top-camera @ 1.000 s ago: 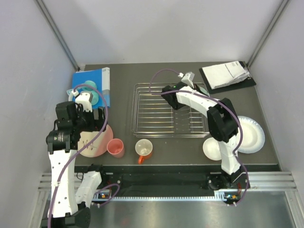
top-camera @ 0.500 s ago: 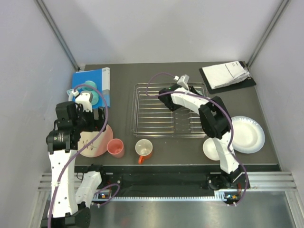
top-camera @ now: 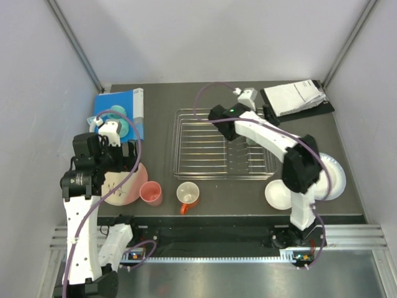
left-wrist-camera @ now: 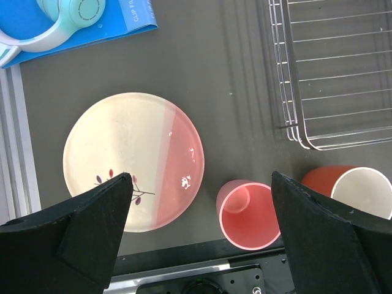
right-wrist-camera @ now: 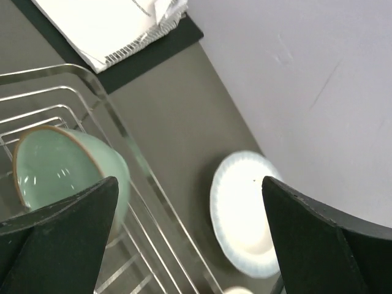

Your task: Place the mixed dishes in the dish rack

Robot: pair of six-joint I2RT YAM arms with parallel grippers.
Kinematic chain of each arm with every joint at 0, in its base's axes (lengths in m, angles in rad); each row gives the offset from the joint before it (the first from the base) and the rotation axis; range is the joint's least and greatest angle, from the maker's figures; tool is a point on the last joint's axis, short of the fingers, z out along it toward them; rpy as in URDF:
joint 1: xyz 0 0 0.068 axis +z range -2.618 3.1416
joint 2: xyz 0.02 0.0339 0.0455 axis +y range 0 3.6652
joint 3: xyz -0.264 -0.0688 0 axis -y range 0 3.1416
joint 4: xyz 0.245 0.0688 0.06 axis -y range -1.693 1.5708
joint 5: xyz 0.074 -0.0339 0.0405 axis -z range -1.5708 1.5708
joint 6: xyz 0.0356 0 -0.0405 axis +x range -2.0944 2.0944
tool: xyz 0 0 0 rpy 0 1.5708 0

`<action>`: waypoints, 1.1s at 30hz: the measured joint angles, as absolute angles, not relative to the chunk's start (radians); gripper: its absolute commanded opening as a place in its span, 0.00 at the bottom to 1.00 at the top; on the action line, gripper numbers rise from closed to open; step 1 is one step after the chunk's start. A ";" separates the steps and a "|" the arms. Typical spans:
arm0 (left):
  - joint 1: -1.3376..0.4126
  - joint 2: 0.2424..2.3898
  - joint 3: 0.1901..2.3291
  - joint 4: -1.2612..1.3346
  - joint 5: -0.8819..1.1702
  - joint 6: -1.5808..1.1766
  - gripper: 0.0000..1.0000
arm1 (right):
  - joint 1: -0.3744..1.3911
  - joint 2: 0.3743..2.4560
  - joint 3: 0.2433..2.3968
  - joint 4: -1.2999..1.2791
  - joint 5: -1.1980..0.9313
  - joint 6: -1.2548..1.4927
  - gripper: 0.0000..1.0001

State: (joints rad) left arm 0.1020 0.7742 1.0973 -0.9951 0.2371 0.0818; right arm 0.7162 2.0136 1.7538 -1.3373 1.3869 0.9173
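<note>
While the desk (top-camera: pixel 161 105) holds the dish rack (top-camera: pixel 198 149) at its middle, the cream-and-pink plate (left-wrist-camera: pixel 131 162) lies flat to its left, under the left gripper (left-wrist-camera: pixel 199 177), whose jaws are spread and empty. The mint-green bowl (right-wrist-camera: pixel 61 165) lies tilted in the rack's far right corner, below the right gripper (right-wrist-camera: pixel 190 184), also spread and empty. The orange mug (left-wrist-camera: pixel 361 190) and pink cup (left-wrist-camera: pixel 245 214) stand near each other before the rack.

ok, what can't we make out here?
Mint-green bowl: top view, hidden under the right arm; right wrist view, base behind the right pincer finger.
Cream-and-pink plate: top view, half covered by the left arm.
Orange mug: left wrist view, handle behind the right pincer finger.
</note>
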 measured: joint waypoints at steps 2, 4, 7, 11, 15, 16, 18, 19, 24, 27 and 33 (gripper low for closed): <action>0.102 0.774 1.097 -0.995 0.232 0.086 0.99 | 0.719 1.869 1.692 -1.328 1.324 0.929 0.99; 0.102 0.774 1.097 -0.995 0.224 0.089 0.99 | 0.721 1.667 1.585 -1.310 1.227 0.945 0.99; 0.102 0.775 1.097 -0.994 0.219 0.094 0.99 | 0.719 1.311 1.367 -1.254 1.082 0.944 0.95; 0.102 0.775 1.098 -0.994 0.218 0.096 0.99 | 0.715 0.908 1.108 -1.255 0.860 0.978 0.93; 0.102 0.786 1.112 -0.994 0.218 0.096 0.99 | 0.715 0.834 0.956 -1.280 0.667 1.036 0.92; 0.102 0.791 1.118 -0.994 0.219 0.096 0.99 | 0.715 0.832 0.918 -1.283 0.622 1.053 0.92; 0.102 0.801 1.131 -0.994 0.219 0.096 0.99 | 0.715 0.835 0.848 -1.290 0.544 1.087 0.87; 0.102 0.804 1.137 -0.994 0.218 0.096 0.99 | 0.715 0.832 0.823 -1.302 0.512 1.104 0.87; 0.102 0.805 1.155 -0.995 0.212 0.104 0.99 | 0.715 0.816 0.794 -1.335 0.442 1.177 0.84; 0.102 0.803 1.156 -0.995 0.207 0.108 0.99 | 0.715 0.814 0.794 -1.336 0.438 1.200 0.84; 0.102 0.801 1.156 -0.995 0.200 0.121 0.99 | 0.715 0.888 0.792 -1.328 0.422 1.215 0.85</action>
